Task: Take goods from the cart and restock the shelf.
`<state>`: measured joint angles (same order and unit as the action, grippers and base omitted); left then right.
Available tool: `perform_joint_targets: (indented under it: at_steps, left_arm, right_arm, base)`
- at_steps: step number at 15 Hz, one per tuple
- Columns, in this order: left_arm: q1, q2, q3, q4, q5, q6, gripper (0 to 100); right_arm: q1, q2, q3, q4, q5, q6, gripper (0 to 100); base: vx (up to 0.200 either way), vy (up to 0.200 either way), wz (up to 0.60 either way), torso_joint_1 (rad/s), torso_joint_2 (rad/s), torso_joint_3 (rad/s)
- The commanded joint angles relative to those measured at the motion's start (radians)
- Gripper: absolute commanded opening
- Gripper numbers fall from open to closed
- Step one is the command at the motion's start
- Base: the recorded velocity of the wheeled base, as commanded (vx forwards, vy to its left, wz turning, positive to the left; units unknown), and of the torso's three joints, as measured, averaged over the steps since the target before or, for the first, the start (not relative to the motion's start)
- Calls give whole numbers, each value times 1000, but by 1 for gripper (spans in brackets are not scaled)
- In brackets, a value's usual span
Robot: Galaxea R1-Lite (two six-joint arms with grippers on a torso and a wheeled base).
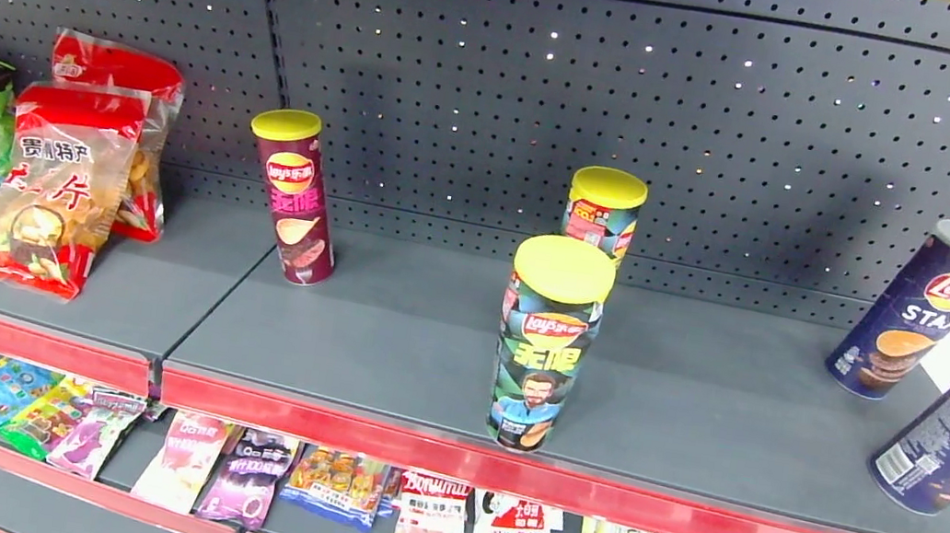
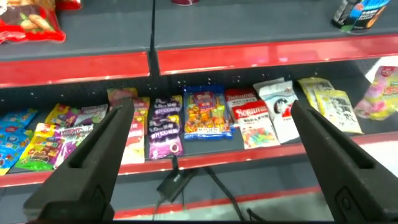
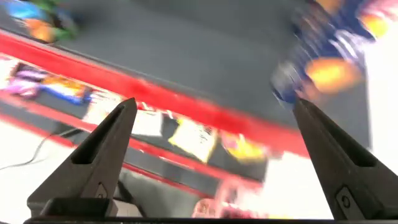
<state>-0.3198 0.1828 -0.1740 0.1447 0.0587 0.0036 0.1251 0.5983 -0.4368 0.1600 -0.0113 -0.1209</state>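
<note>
The shelf stands straight ahead, its upper board mostly bare grey behind a red front rail. A free stretch lies between the purple can and the green can, and a wider one runs from the green can to the two blue cans at the right end. Red snack bags lean against the back panel on the left. On the lower board, candy packets lie in a row along the front.

A second yellow-lidded can stands upright just behind the green one, near the back panel. The nearer blue can juts toward the front edge at the right, so that corner is the tight one.

Both grippers are empty. The left gripper is spread wide, facing the candy packets. The right gripper is released too, pointed at the right end of the rail below a blue can.

Nothing is in hand, so the step seems to be fetching a fresh item from the cart. To do it well, grasp a can around its middle and keep it upright. Carry it in above the red rail — not across it. Set it down in an open stretch beside its own kind, well apart from the green can, which would likely topple if nudged.
</note>
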Motion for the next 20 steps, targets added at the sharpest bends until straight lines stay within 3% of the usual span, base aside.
perform_joint_targets:
  at_steps: [1,6,13,15,19,20]
  left_arm:
    - [-16,172,-78,-2,-45,1,100]
    - [-16,221,-108,-2,-45,3,100]
    - [-16,291,-142,0,-45,4,100]
    - [-16,308,-145,0,-45,4,100]
    - [-16,514,-219,-2,-45,4,100]
    - [-15,639,-294,0,-39,1,100]
  right_arm:
    - [-36,-209,-5,118,-21,6,100]
    - [-39,-245,-16,194,-24,-14,100]
    - [-39,-245,0,194,-24,-22,100]
    - [-36,-239,1,193,-22,-19,100]
    - [-38,-284,61,159,-16,81,100]
    - [-33,-333,132,87,-15,96,100]
  base:
    - [0,0,0,0,0,0]
    - [0,0,0,0,0,0]
    - [0,0,-600,4,1,4]
    - [0,0,0,0,0,0]
    - [0,0,0,0,0,0]
    - [0,0,0,0,0,0]
